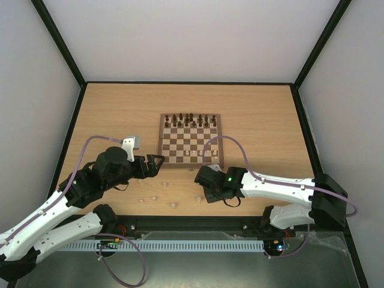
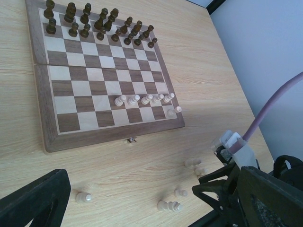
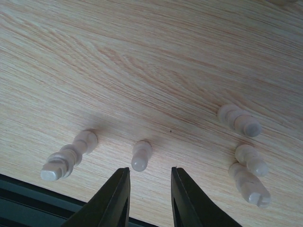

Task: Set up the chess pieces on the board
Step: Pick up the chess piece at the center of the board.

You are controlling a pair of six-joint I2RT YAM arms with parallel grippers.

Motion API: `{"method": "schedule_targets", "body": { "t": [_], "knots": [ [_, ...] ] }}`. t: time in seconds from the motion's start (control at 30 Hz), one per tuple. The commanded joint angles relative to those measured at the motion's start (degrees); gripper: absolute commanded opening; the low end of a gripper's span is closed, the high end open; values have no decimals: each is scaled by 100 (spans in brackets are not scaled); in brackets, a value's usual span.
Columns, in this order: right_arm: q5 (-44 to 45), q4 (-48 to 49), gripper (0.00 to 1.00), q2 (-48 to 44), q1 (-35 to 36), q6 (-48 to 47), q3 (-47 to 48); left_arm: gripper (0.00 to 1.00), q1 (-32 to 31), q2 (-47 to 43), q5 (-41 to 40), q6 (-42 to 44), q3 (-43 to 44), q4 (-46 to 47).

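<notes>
Near the front edge of the bench [image 1: 258, 114], between the board [image 1: 190, 141] and the arm bases, loose pale chess pieces [image 3: 141, 155] lie scattered on the wood. Right tool [image 3: 148, 172] hangs low over them, fingers a narrow gap apart, gripping nothing; one small pale piece sits just past the tips, in line with the gap, untouched. Right wrist view: a bigger piece standing upright to the left of that one, three more bunched at the right. Left wrist view shows at least five loose pieces, all standing upright. Left tool [image 1: 156, 165] hovers just off the board's near left corner, fingers spread wide, nothing in them. Board sits mid-bench, latch side toward the arms. Dark chess pieces [image 1: 191, 120] fill its two far rows. Some pale pieces stand on the board's near right part: five in a line along the second row from the near edge, one or two in the nearest row by the right corner.
</notes>
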Motion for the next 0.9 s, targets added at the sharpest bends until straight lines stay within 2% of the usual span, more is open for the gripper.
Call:
{"method": "schedule_targets", "body": {
  "t": [0.0,0.87],
  "knots": [
    [-40,112,25,108,56,45,-110,100,-21,-238,22,-47,-129,37],
    [-165,347,20,978,162,25,-100,100,-16,-543,-60,-62,-235,-155]
  ]
}}
